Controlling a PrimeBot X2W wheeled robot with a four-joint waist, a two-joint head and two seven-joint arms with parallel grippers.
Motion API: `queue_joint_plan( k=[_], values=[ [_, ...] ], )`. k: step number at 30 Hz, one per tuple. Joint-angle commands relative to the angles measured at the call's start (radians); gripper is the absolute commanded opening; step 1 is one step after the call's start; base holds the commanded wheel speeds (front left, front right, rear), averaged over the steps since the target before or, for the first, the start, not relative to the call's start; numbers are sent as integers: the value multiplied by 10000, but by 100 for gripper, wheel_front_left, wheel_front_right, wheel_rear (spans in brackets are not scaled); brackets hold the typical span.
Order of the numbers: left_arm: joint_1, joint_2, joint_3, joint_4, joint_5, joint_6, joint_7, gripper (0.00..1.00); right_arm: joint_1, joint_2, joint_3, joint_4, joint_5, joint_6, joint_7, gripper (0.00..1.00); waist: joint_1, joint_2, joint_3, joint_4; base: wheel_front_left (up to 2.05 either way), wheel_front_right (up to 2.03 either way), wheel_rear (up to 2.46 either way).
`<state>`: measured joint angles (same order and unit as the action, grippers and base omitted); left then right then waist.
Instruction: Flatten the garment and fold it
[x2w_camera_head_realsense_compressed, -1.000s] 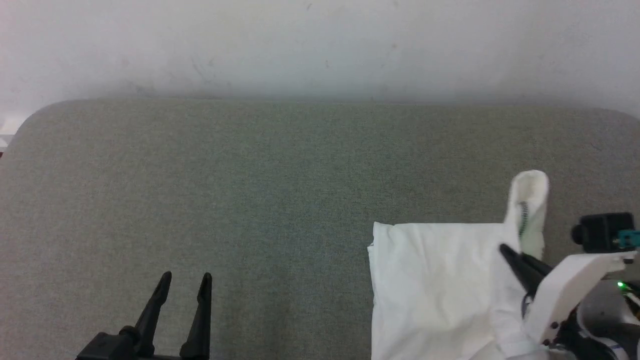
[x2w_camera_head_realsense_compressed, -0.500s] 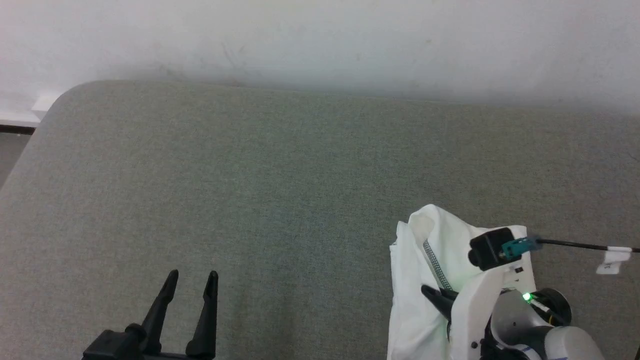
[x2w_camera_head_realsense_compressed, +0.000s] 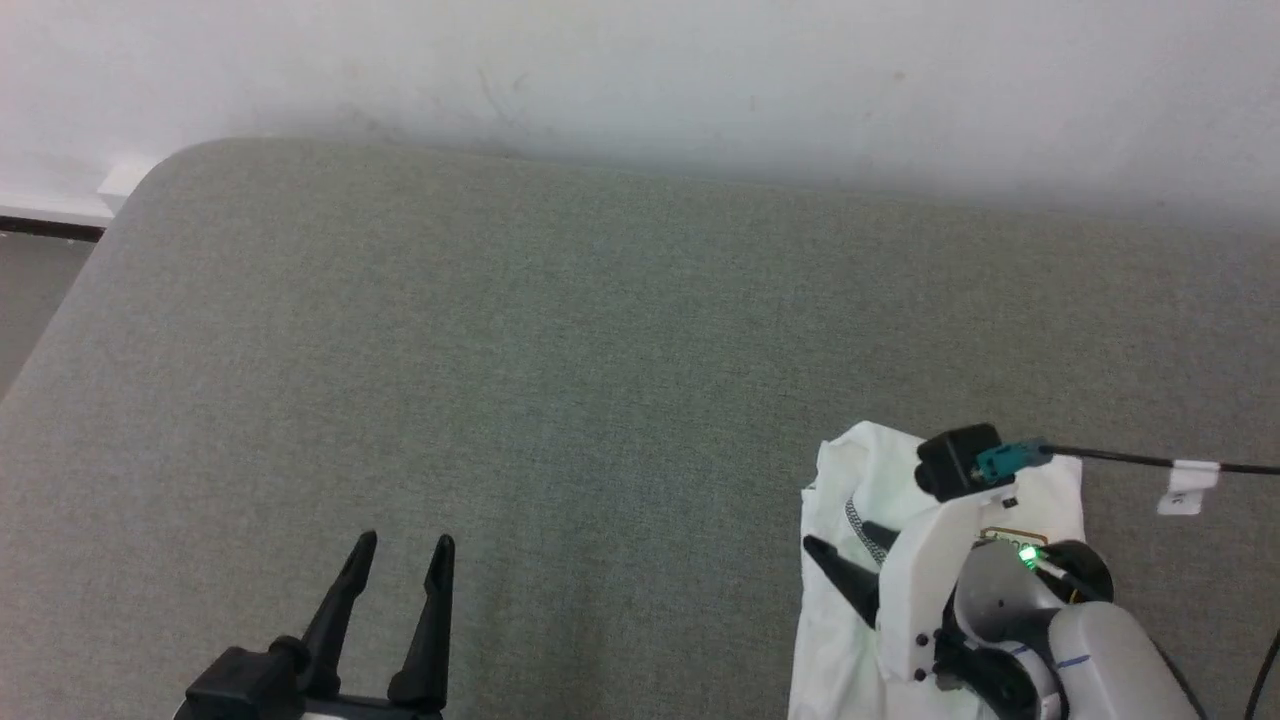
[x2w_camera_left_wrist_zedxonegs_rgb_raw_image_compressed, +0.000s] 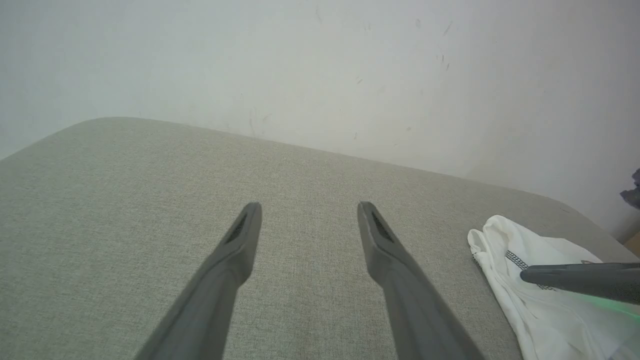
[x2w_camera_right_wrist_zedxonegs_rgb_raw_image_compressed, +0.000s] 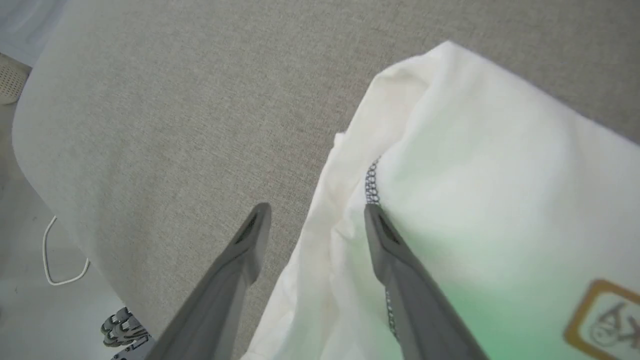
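The garment (x2w_camera_head_realsense_compressed: 850, 620), a white thin shirt, lies folded in a compact bundle at the lower right of the grey padded surface (x2w_camera_head_realsense_compressed: 560, 360). Its grey-black zigzag seam (x2w_camera_right_wrist_zedxonegs_rgb_raw_image_compressed: 371, 180) and brown-outlined logo patch (x2w_camera_right_wrist_zedxonegs_rgb_raw_image_compressed: 605, 320) face up. My right gripper (x2w_camera_head_realsense_compressed: 845, 545) hovers open over the garment's left edge, one finger above the fabric and the other above bare surface, nothing pinched. In the right wrist view the right gripper (x2w_camera_right_wrist_zedxonegs_rgb_raw_image_compressed: 317, 210) straddles that edge of the garment (x2w_camera_right_wrist_zedxonegs_rgb_raw_image_compressed: 490, 165). My left gripper (x2w_camera_head_realsense_compressed: 405, 545) stands open at the lower left, well away from the garment (x2w_camera_left_wrist_zedxonegs_rgb_raw_image_compressed: 535, 305), with the left gripper (x2w_camera_left_wrist_zedxonegs_rgb_raw_image_compressed: 309, 207) empty.
A white wall (x2w_camera_head_realsense_compressed: 640, 70) runs behind the padded surface, whose rounded corner (x2w_camera_head_realsense_compressed: 160, 165) is at the far left. A black cable with a white tag (x2w_camera_head_realsense_compressed: 1188, 488) stretches from my right wrist. Floor with a white cord (x2w_camera_right_wrist_zedxonegs_rgb_raw_image_compressed: 55, 260) shows beyond the surface edge.
My right gripper carried a raised fold of the garment leftward over the rest, then opened and let it go. The head view has shifted. The left gripper has stayed open.
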<state>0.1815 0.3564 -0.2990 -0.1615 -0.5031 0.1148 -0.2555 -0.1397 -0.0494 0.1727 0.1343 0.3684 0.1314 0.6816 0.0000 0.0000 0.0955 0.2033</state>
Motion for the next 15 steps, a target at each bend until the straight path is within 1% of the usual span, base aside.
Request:
queue_joint_plan(
  k=[1, 3, 6, 9, 11, 15],
  values=[
    [-138, 15, 8, -31, -22, -21, -12, 100, -62, -32, -208, -462, 127, -7, 132, 100, 0, 0, 86, -139, 0, 0, 0],
    [-158, 19, 42, -147, 26, 22, -17, 100, 146, -245, -724, -1331, 155, -7, 358, 100, 0, 0, 166, -260, 0, 0, 0],
    [-183, 39, 144, -366, 135, 104, -27, 100, 644, -542, -1972, -2780, -126, -7, 430, 100, 0, 0, 329, -434, 0, 0, 0],
    [-184, 47, 263, -553, 192, 162, -36, 100, 1293, -479, -3118, -3847, -355, -7, 469, 100, 0, 0, 489, -610, 0, 0, 0],
    [-169, 62, 312, -635, 215, 161, -40, 100, 1781, -338, -3535, -4181, -360, -7, 621, 100, 0, 0, 571, -703, 0, 0, 0],
    [-142, 87, 356, -669, 210, 127, -44, 100, 2355, -170, -3765, -4150, -286, -7, 831, 100, 0, 0, 651, -779, 0, 0, 0]
  ],
)
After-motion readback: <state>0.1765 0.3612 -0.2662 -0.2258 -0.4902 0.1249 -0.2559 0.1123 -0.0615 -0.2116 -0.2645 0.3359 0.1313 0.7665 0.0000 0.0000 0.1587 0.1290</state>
